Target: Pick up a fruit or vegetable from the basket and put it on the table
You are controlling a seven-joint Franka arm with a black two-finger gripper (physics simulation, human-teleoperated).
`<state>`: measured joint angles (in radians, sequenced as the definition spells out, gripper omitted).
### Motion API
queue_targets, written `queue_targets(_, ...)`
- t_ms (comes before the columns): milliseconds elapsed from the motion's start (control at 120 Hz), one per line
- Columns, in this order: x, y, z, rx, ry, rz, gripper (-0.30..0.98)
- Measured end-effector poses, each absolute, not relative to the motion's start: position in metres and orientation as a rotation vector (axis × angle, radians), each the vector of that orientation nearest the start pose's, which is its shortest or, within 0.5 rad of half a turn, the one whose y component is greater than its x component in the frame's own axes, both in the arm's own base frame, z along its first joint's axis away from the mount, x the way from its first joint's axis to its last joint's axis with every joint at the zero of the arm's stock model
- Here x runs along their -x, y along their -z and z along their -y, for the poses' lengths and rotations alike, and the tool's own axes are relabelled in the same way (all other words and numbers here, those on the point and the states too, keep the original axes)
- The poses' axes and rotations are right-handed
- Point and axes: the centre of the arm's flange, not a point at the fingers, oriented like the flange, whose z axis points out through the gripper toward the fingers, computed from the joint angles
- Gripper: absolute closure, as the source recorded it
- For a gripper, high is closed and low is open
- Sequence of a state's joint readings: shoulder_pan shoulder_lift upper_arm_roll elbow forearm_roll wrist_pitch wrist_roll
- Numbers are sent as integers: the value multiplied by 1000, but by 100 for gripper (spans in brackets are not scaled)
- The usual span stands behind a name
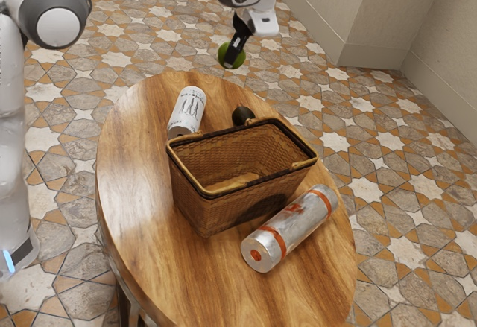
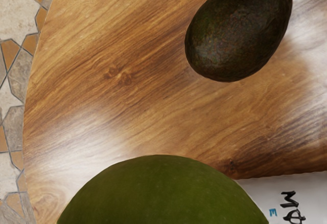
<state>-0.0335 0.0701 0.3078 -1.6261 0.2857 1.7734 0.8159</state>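
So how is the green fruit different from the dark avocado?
The green fruit is plain green, but the dark avocado is nearly black. The green fruit's skin looks smooth, while the dark avocado's looks a bit bumpy. My gripper holds the green fruit up in the air; the dark avocado lies on the table. Both have rounded sides.

"Where does the exterior view look from?"
"High at my side, slanting down over most of the round, brown wooden table (image 1: 138, 193); my white arm (image 1: 11, 118) enters at nine o'clock."
"The wrist view?"
"Close above, facing down. Both share the table's twelve-o'clock stretch and dark, oval avocado (image 1: 238, 113)."
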Motion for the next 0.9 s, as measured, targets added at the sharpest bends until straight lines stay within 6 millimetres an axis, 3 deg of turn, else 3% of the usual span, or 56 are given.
queue_targets(100, -592, -584, -80, 2618, -62, -1050, 20)
queue_targets(133, -595, -588, -60, 2595, -38, -1089, 20)
queue_targets(167, -597, -593, -53, 2583, -18, -1102, 19)
queue_targets(392, -593, -603, -107, 2615, 1, -978, 20)
queue_targets(592, -596, -598, -105, 2610, -5, -986, 20)
queue_targets(708, -597, -594, -115, 2614, -17, -967, 19)
queue_targets(900, -604, -570, -134, 2627, -79, -936, 20)
